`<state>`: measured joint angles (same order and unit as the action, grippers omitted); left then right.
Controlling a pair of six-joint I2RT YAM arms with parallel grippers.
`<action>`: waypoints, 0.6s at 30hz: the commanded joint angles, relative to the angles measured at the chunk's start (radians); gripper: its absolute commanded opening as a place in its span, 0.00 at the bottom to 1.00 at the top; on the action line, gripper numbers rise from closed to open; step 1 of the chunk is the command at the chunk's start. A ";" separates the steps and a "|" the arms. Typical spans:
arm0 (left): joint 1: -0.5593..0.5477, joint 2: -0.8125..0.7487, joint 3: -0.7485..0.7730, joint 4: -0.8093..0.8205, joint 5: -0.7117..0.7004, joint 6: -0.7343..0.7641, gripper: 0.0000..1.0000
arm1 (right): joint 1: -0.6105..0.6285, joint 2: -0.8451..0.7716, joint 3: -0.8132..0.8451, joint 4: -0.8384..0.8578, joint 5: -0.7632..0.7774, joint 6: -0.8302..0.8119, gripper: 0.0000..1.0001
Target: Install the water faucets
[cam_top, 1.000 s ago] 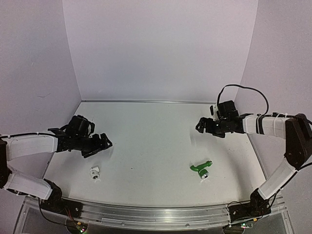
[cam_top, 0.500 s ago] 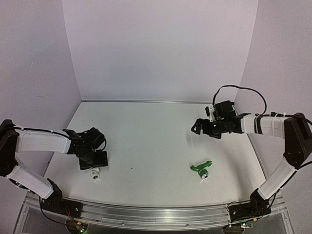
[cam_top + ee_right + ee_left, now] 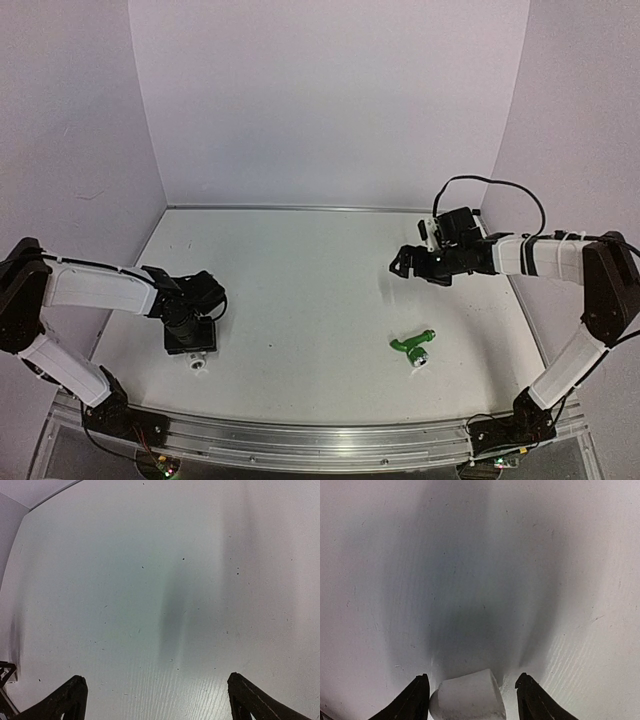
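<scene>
As the white fitting (image 3: 467, 699) is straddled squarely by the left pincer (image 3: 472, 677), held partly open, contact is seemingly not yet made.

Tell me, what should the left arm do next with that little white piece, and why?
Probably close the left gripper on the white fitting: it lies on the table between the fingers, with a gap showing on each side, so it isn't gripped yet.

The counter (image 3: 320, 260) is matt white, faintly grained and speckled. The white fitting (image 3: 467, 699) looks smooth, dull plastic. At four o'clock, the green tap (image 3: 410, 346) is plastic with a silvery end.
</scene>
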<state>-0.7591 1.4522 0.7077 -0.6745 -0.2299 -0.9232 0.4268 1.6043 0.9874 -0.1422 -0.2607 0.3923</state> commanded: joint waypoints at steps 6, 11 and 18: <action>-0.049 0.049 0.077 -0.017 -0.048 0.003 0.36 | 0.025 -0.028 0.026 -0.011 -0.004 0.000 0.98; -0.072 0.055 0.124 -0.016 -0.105 0.021 0.24 | 0.035 -0.017 0.038 -0.016 -0.005 0.002 0.98; -0.077 0.099 0.254 0.107 -0.118 0.111 0.17 | 0.082 0.011 0.054 -0.001 -0.045 -0.006 0.98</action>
<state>-0.8326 1.5329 0.8603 -0.6704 -0.3162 -0.8774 0.4708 1.6043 0.9912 -0.1520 -0.2730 0.3939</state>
